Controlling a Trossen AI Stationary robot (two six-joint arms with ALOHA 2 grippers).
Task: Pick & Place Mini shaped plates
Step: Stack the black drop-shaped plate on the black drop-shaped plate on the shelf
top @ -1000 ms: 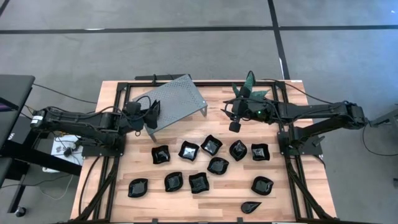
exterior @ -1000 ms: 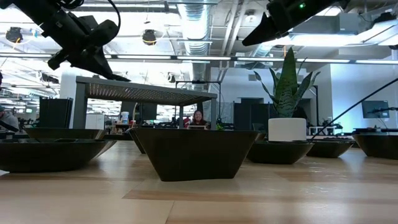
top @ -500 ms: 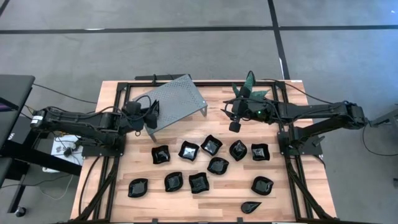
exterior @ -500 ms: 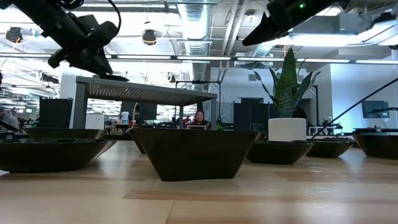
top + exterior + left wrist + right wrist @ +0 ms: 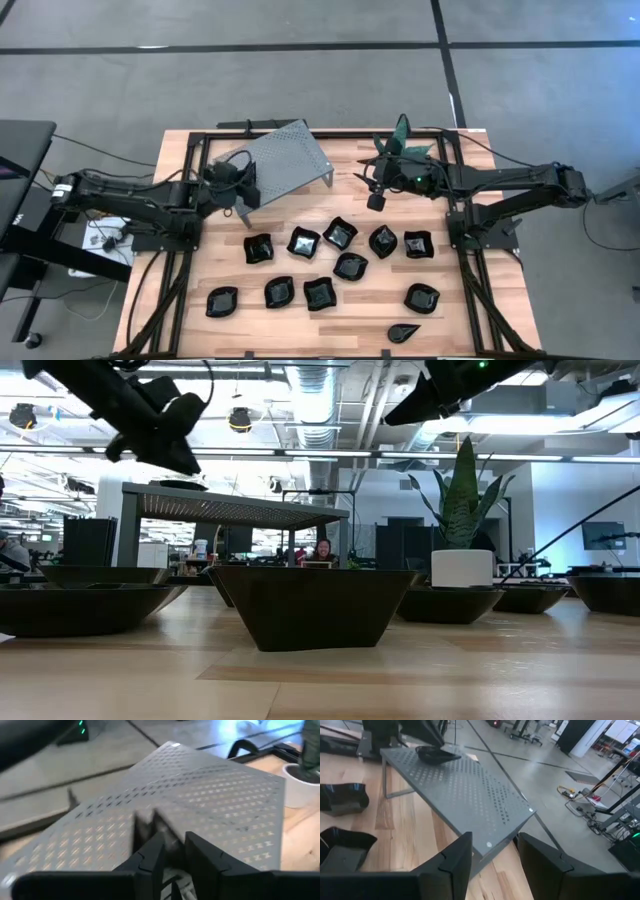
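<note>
Under my left gripper [image 5: 243,188]: the stand [image 5: 285,160].
Right of it: my right gripper [image 5: 376,201].
Nearer: plates [image 5: 340,258].

My surface [image 5: 200,320] is showing as a light wooden top inside a black frame. A grey perforated stand [image 5: 285,160] is sitting on its far left part, legs down, and one black dish [image 5: 436,754] is lying on top of that stand. A green plant in a white pot [image 5: 462,566] is standing at the far edge, right of the stand. Eleven mini shaped plates are resting directly on the wood in loose rows: five [image 5: 339,233] across the middle, one [image 5: 350,266] just nearer, four [image 5: 279,292] nearer still, and a teardrop one [image 5: 404,331] at the near edge.
</note>
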